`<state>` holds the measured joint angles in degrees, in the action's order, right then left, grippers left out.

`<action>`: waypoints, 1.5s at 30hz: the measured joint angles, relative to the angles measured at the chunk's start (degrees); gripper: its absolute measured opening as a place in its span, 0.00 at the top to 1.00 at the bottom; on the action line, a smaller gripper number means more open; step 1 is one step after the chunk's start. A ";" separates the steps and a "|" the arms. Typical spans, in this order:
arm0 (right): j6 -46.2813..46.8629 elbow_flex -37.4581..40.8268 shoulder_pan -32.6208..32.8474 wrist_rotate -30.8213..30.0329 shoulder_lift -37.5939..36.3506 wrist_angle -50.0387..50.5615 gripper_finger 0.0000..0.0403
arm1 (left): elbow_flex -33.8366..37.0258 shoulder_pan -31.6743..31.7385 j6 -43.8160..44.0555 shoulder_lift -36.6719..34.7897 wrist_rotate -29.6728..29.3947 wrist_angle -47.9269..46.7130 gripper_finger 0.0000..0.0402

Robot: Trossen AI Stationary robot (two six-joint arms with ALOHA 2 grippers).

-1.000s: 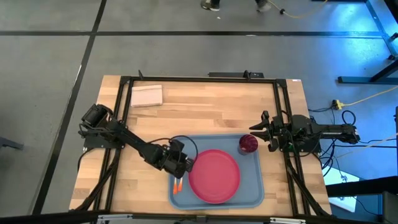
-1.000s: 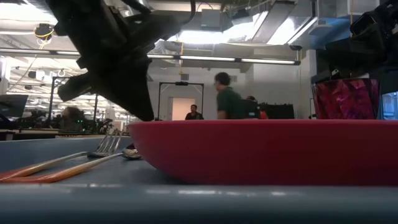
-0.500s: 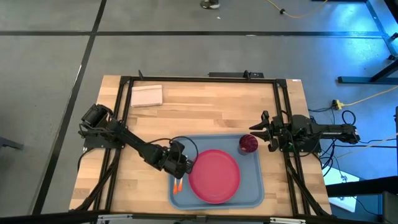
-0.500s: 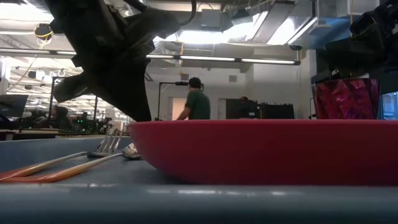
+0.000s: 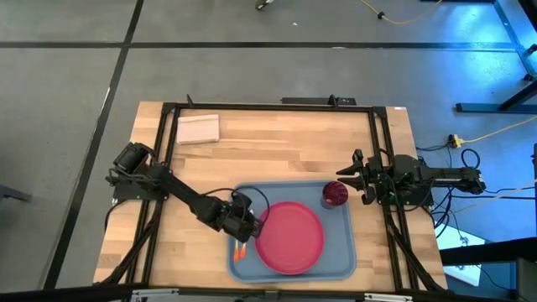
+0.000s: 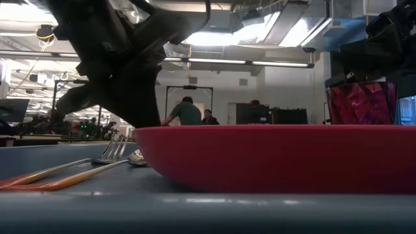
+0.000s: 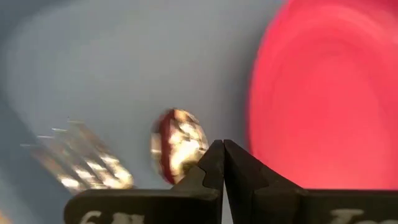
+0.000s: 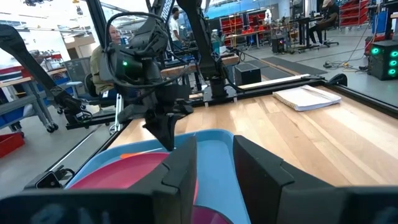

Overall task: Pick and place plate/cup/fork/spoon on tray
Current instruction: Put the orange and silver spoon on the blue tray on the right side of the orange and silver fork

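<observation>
Looks like the tail end of the job: plate (image 5: 289,236), cup (image 5: 335,194), fork (image 6: 112,153) and spoon (image 7: 179,144) all sit on the tray (image 5: 340,256) already, so I'd judge only some adjusting of the fork and spoon left. L gripper (image 5: 253,228) hangs over the tray's left strip, just beside the plate's rim and above the cutlery; wrist view shows its two dark fingers pressed tip to tip, nothing between them. R gripper (image 5: 356,177) waits by the tray's right edge near the cup, fingers parted w/ a clear gap, empty. Next move, I'd guess: L arm stays low by the plate rim and nudges the cutlery right under its tips. Materials: tray is smooth light-blue plastic, rectangular, rounded corners, raised lip. Plate is round, shallow, pink-red plastic, glossy, fills most of the tray's middle. Cup is small, dark red, sits at the tray's far right corner, apart from the plate. Fork & spoon lie side by side left of the plate, orange handles toward the tray's near edge, shiny metal ends pointing away; spoon bowl oval, mirror-bright. Table (image 5: 277,143) is pale wood strips; a folded white napkin (image 5: 198,128) lies at its far left, well apart.
</observation>
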<state>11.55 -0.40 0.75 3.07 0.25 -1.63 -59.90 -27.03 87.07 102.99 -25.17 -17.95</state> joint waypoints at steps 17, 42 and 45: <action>0.00 0.00 0.02 0.01 0.07 0.00 0.73 | 0.00 0.13 1.44 2.53 0.65 -1.69 1.00; 0.00 0.00 0.00 0.02 0.07 0.00 0.73 | 0.00 1.55 1.42 2.38 0.90 -4.07 1.00; 0.00 0.00 0.01 0.01 0.07 0.00 0.73 | 0.00 1.55 1.40 2.38 1.14 -4.10 1.00</action>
<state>11.55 -0.40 0.77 3.08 0.32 -1.63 -59.90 -25.47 88.47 105.36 -24.03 -22.04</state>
